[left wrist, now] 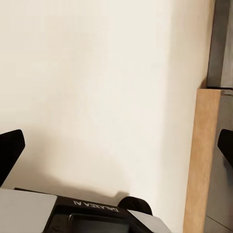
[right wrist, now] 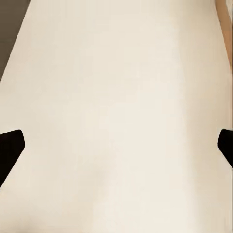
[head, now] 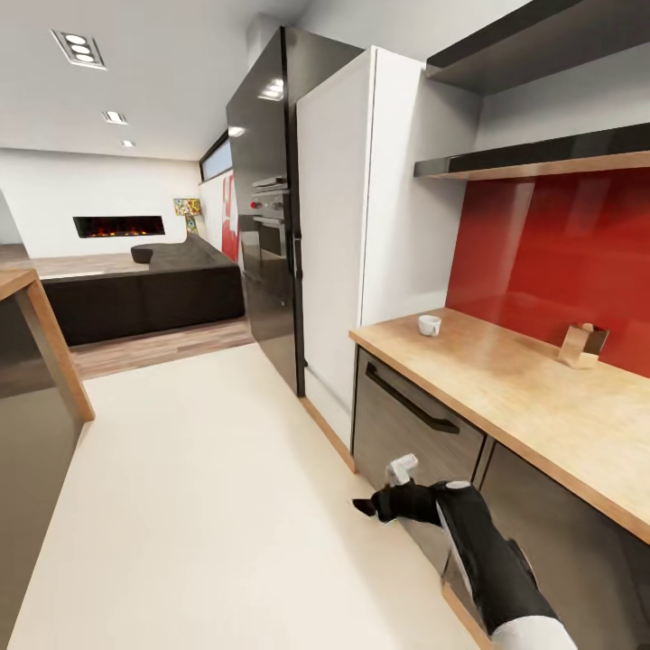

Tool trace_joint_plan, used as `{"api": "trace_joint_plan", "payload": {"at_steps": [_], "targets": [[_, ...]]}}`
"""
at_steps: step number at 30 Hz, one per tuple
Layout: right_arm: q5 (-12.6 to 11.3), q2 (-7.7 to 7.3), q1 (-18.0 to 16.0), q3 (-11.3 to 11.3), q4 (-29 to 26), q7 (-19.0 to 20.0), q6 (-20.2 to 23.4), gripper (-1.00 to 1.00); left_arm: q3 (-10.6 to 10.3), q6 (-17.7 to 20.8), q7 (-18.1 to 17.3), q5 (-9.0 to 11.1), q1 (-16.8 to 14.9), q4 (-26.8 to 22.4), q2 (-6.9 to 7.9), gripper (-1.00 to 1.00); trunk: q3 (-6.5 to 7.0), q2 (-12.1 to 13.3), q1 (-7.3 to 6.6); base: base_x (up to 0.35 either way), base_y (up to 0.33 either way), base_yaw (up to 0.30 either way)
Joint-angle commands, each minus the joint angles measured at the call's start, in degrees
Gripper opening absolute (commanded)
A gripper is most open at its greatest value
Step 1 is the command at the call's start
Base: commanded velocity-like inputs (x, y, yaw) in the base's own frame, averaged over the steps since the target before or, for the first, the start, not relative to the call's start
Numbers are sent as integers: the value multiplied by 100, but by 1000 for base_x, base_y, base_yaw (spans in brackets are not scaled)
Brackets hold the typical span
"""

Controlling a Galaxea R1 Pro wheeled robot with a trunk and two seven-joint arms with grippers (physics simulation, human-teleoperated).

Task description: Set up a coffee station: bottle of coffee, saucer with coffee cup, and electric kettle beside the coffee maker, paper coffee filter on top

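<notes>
A small white coffee cup (head: pixel 429 325) stands on the light-wood countertop (head: pixel 506 397), near its far corner by the tall white cabinet. My right gripper (head: pixel 366 507) hangs low in front of the grey cabinet fronts, well below the cup. In its wrist view the right gripper (right wrist: pixel 116 145) is open over bare floor, with nothing between the fingertips (right wrist: pixel 10 145). My left gripper (left wrist: pixel 116 150) is open too, above the pale floor and beside a wooden plinth (left wrist: pixel 201 160). The coffee maker, bottle of coffee, filter, saucer and kettle are out of view.
A small tan and dark block (head: pixel 583 346) sits on the counter by the red backsplash (head: pixel 560 262). Dark shelves (head: pixel 542 155) run above. A white cabinet (head: pixel 361 226) and black oven column (head: pixel 266 226) stand ahead; an island edge (head: pixel 45 352) is left. Pale floor (head: pixel 208 506) lies between.
</notes>
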Motion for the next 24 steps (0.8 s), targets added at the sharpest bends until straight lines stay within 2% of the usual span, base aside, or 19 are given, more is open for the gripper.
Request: {"api": "trace_joint_plan", "payload": {"at_steps": [1, 2, 4, 6, 8, 9, 10, 11, 12, 13, 16, 17, 24], "targets": [[93, 41, -1094, 224, -791, 75, 1287, 100, 11, 58, -20, 38, -2, -3, -3, 100, -7, -3, 0, 0, 0, 0], [111, 40, -1496, 256, -857, 72, 1535, 100, 11, 58, -20, 38, -2, -3, -3, 100, -7, -3, 0, 0, 0, 0], [126, 37, -1899, 276, -862, 70, 1697, 100, 11, 58, -20, 38, -2, -3, -4, 100, -7, -3, 0, 0, 0, 0], [145, 16, -2757, 301, -661, 66, 1872, 100, 11, 58, -20, 38, -2, -3, -4, 100, -7, -3, 0, 0, 0, 0], [197, -102, -3571, 313, -199, 63, 1944, 100, 11, 58, -20, 38, -2, -3, -4, 100, -7, -3, 0, 0, 0, 0], [304, -195, -3959, 316, 66, 62, 1962, 100, 11, 58, -20, 38, -2, -3, -4, 100, -7, -3, 0, 0, 0, 0], [575, -327, -4510, 316, 511, 65, 1976, 100, 11, 58, -20, 38, -2, -3, -4, 100, -7, -3, 0, 0, 0, 0], [1014, -546, -5064, 314, 1127, 66, 1982, 100, 11, 60, -22, 38, -2, -3, -4, 100, -7, -3, 0, 0, 0, 0], [1115, -604, -5163, 314, 1273, 63, 1981, 100, 11, 60, -21, 38, -2, -3, -4, 100, -7, -3, 0, 0, 0, 0], [1300, -733, -5320, 313, 1553, 55, 1979, 100, 11, 59, -21, 38, -2, -3, -4, 100, -7, -3, 0, 0, 0, 0], [1549, -930, -5467, 313, 1926, 41, 1975, 100, 11, 59, -21, 38, -2, -3, -4, 100, -7, -3, 0, 12, 0, 0], [1701, -1066, -5534, 313, 2107, 34, 1972, 100, 11, 58, -20, 38, -2, -3, -4, 100, -7, -3, 0, 110, 0, 0], [2059, -1482, -5773, 316, 2646, 38, 1961, 100, 11, 60, -20, 38, -2, -3, -4, 100, -7, -3, 0, 229, 0, 0]]}}
